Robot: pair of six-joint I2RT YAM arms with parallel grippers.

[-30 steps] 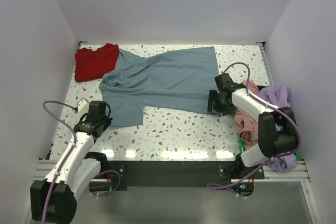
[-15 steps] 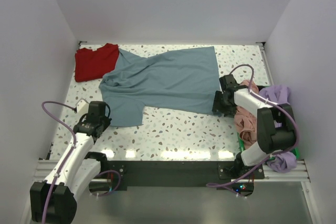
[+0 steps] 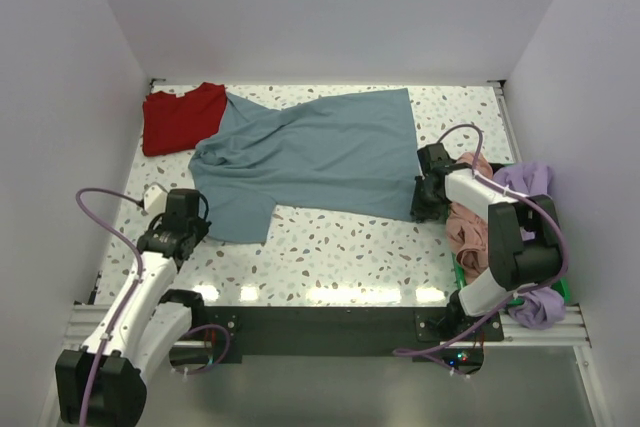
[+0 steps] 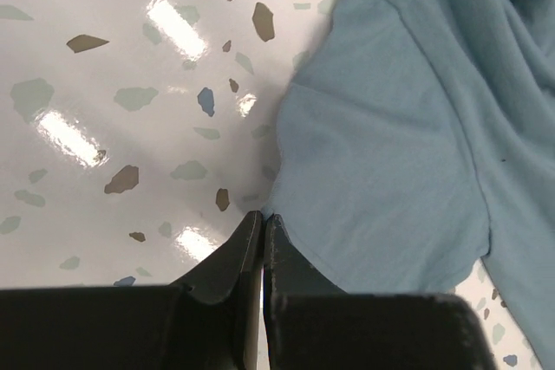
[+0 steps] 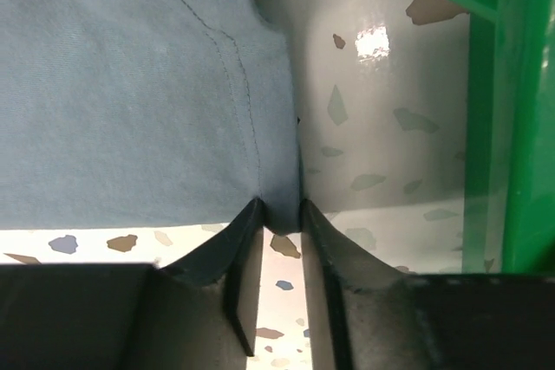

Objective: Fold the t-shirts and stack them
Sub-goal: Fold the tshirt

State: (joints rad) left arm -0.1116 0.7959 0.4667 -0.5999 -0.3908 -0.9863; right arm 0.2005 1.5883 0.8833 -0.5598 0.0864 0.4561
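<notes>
slate-blue t-shirt (image 3: 320,152) spread flat; right pincer (image 5: 279,210) closing on hem, left pincer (image 4: 264,217) together at sleeve.

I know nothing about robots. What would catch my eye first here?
A large slate-blue t-shirt lies spread across the middle of the speckled table, its sleeve edge pinched by the left gripper and the right gripper closing on a hem corner. A red t-shirt sits at the far left corner, and a salmon-pink t-shirt and a lavender t-shirt are heaped at the right edge.

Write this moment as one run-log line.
slate-blue t-shirt: spread out | left gripper: shut at sleeve edge | right gripper: closing on hem corner
</notes>
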